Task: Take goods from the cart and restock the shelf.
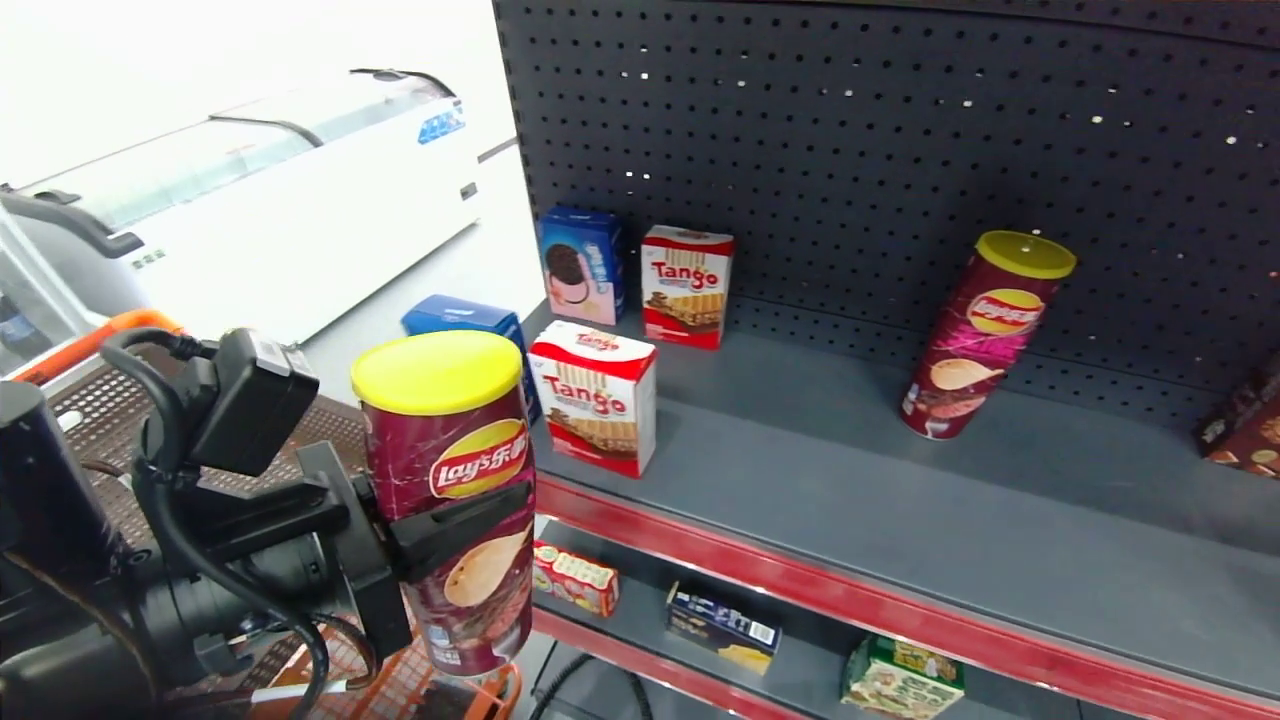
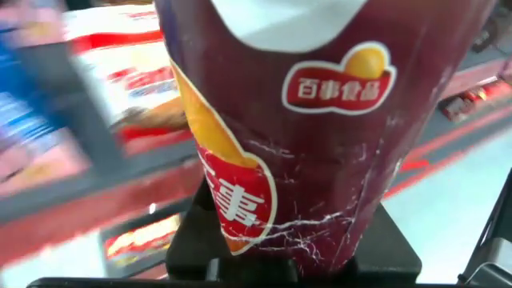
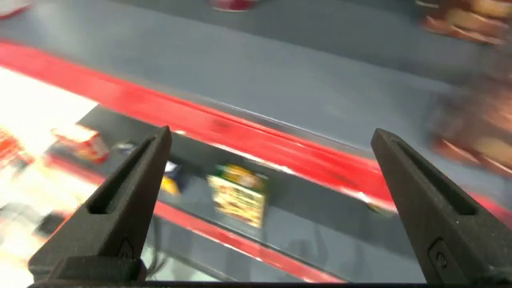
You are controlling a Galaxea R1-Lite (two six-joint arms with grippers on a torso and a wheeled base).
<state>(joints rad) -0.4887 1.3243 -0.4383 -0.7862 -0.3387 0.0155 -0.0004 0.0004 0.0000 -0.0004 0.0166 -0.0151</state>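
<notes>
Showing the left gripper (image 1: 450, 525) clamped around a maroon chip can (image 1: 445, 470) with a yellow lid, the head view places the can upright, above the orange cart (image 1: 95, 340) and just off the near left corner of the shelf (image 1: 850, 500). We see one dark finger (image 1: 470, 520) crossing the can's front at mid-height; the other is hidden behind it. From the left wrist view we see the same can (image 2: 320, 136) seated deep between the jaws.

On the grey upper shelf board we note a second chip can (image 1: 975, 340) near the perforated back panel, well apart from the held one. Two red-and-white wafer boxes stand at the left end, the front wafer box (image 1: 598, 410) near the red edge and the rear wafer box (image 1: 687, 287) by the back panel, beside a blue cookie box (image 1: 580, 265). A brown box (image 1: 1245, 425) sits at the far right.

The right gripper (image 3: 276, 204) hangs with its fingers spread wide and nothing between them, over the lower shelf level, where we make out a green carton (image 3: 238, 194). A white chest freezer (image 1: 280, 200) stands beyond the cart.
</notes>
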